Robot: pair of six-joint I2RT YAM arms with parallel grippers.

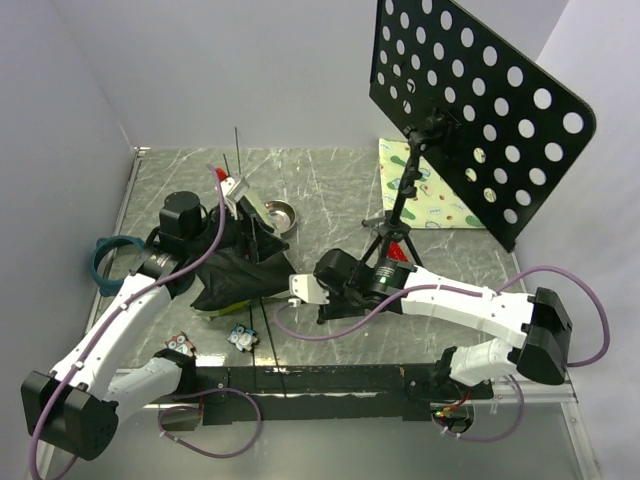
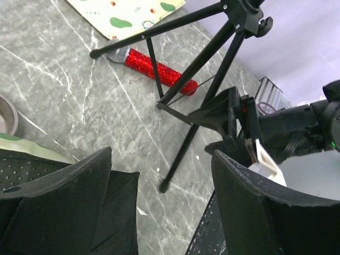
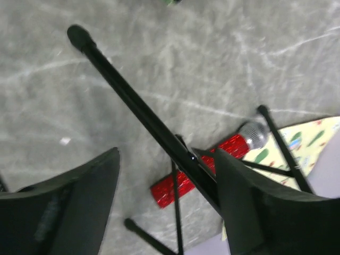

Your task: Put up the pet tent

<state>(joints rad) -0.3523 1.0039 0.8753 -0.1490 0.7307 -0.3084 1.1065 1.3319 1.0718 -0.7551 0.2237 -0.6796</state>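
The pet tent point(image 1: 238, 272) lies collapsed as a heap of black fabric with a lime edge, left of centre on the table. Thin poles point(image 1: 238, 150) stick up behind it. My left gripper point(image 1: 245, 215) hangs over the heap's far side. In the left wrist view it point(image 2: 162, 159) is open, with bare table between the fingers and black tent fabric point(image 2: 119, 204) beside the left finger. My right gripper point(image 1: 300, 288) sits just right of the heap. In its own view it point(image 3: 166, 159) is open and holds nothing.
A music stand with a perforated black desk point(image 1: 470, 100) stands on a tripod point(image 1: 390, 235) at the right. A red microphone point(image 2: 156, 69) lies under the tripod, and a printed flat mat point(image 1: 430, 195) behind it. A metal bowl point(image 1: 278, 213), a teal ring point(image 1: 110, 262) and small toys point(image 1: 240, 337) surround the tent.
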